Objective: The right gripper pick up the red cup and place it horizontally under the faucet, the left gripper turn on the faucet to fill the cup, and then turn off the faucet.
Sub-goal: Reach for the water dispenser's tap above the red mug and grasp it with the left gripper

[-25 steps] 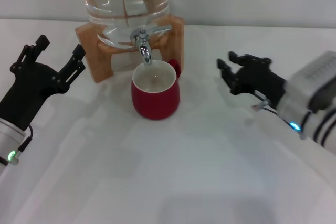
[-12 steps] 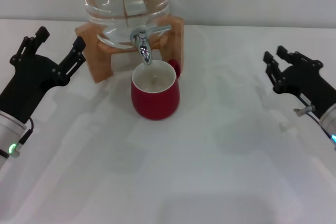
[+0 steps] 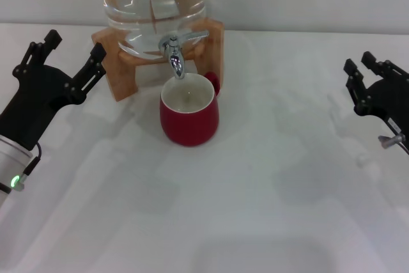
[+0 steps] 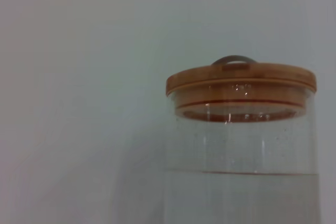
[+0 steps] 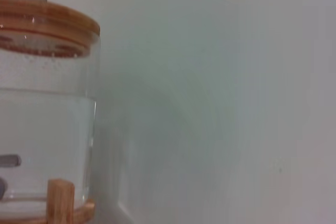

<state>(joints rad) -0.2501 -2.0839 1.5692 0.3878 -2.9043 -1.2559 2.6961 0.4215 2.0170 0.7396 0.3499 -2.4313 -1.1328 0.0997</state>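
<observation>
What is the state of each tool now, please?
Left gripper: open, holding nothing, beside the wooden stand.
Right gripper: open, holding nothing, far from the red cup.

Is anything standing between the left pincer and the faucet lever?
The stand's left upright is. The left pincer, open, sits beside the wooden stand; the faucet projects from the stand's front above the red cup.

Your head view looks forward and down at the counter from fairly near, cutting off the glass jar above its shoulder. Both wrist views face level toward that jar from either side, showing its wooden lid. The jar is what all three views share.
</observation>
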